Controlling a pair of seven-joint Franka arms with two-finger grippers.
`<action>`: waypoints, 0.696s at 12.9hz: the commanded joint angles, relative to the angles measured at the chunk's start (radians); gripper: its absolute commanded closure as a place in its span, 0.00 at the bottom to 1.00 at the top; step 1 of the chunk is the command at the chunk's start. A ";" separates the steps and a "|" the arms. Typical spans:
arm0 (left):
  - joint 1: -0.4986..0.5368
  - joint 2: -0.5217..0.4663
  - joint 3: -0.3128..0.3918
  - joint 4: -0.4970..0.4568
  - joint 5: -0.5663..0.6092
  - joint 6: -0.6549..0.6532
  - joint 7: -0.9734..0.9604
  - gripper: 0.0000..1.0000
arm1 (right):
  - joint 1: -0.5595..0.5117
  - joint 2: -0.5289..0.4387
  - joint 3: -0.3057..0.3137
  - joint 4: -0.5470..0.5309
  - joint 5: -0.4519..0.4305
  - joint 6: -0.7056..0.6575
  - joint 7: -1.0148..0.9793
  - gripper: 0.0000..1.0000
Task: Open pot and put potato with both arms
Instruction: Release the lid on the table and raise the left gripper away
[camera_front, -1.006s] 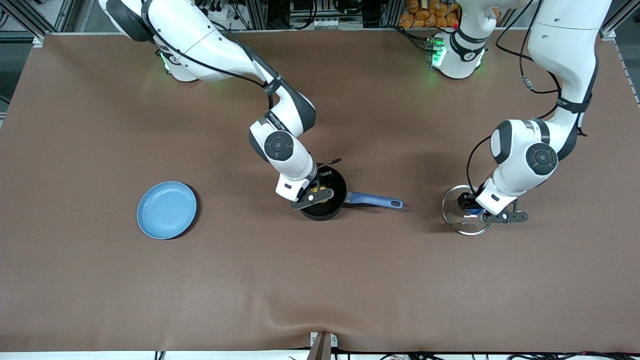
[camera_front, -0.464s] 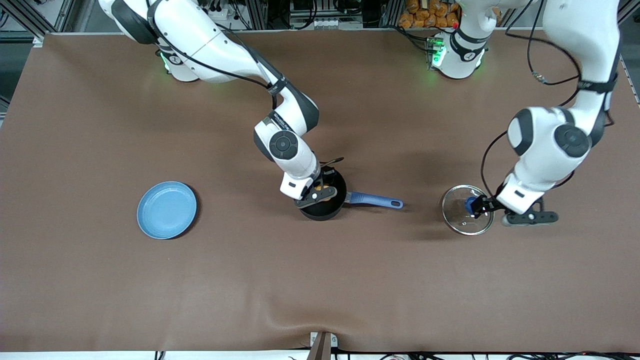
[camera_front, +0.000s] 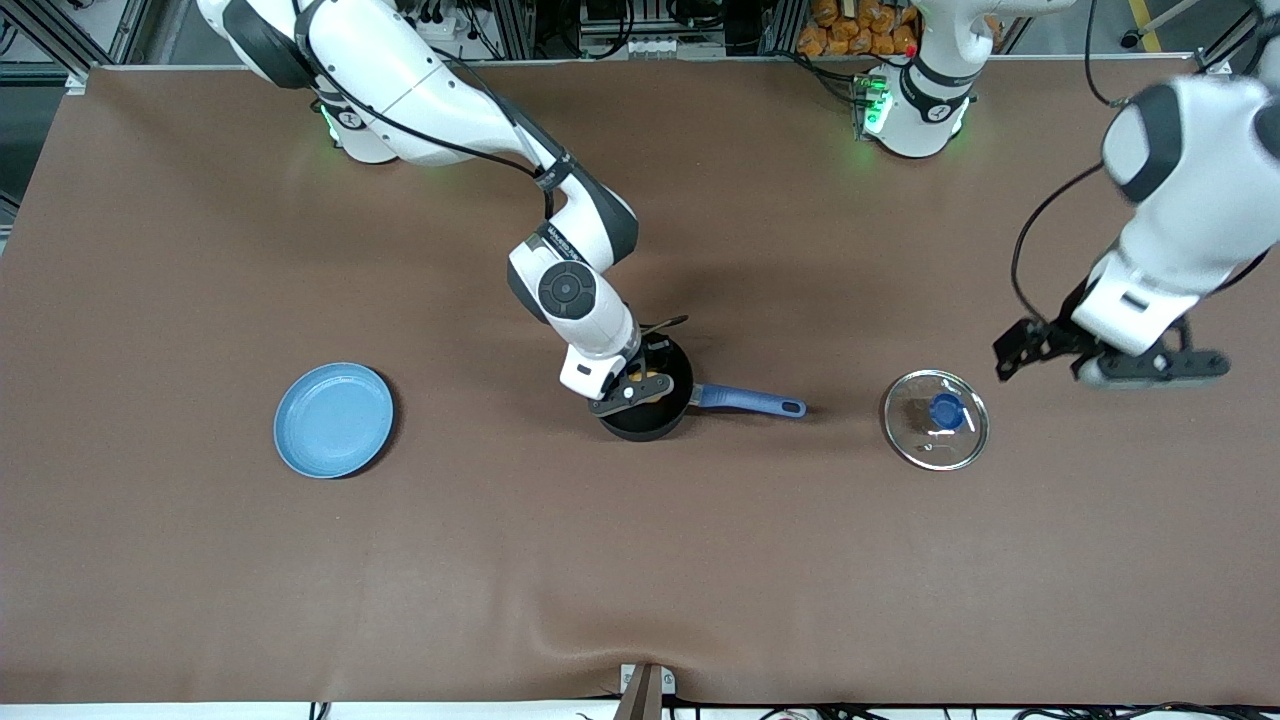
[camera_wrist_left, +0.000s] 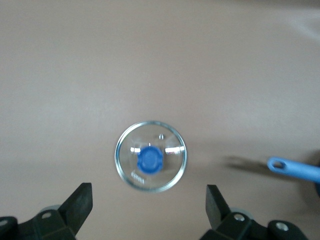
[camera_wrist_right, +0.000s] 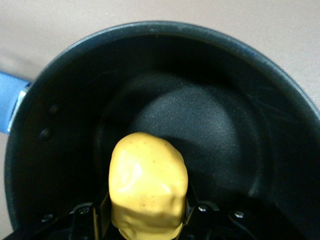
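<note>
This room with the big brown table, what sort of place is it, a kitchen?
Probably a robotics lab, not a kitchen: two white arms are bolted along a cloth-covered table, metal framing and cables line its edge, and only a pot, its lid and a plate are set out.

Potato (camera_wrist_right: 148, 187) clamped in right gripper (camera_wrist_right: 148, 212); over pot (camera_wrist_right: 210, 120) interior

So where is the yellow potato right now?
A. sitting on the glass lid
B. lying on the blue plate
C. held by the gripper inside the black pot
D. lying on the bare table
C: the right gripper is shut on the potato down inside the pot.
</note>
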 joint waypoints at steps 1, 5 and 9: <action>0.002 -0.020 -0.007 0.156 -0.011 -0.254 -0.018 0.00 | 0.011 0.013 -0.005 0.009 -0.015 0.010 0.030 0.36; 0.005 -0.014 -0.007 0.315 -0.008 -0.403 -0.016 0.00 | -0.004 -0.007 -0.005 0.043 -0.015 -0.008 0.024 0.00; 0.008 0.038 0.000 0.411 -0.025 -0.483 -0.019 0.00 | -0.035 -0.110 -0.006 0.048 -0.020 -0.117 0.009 0.00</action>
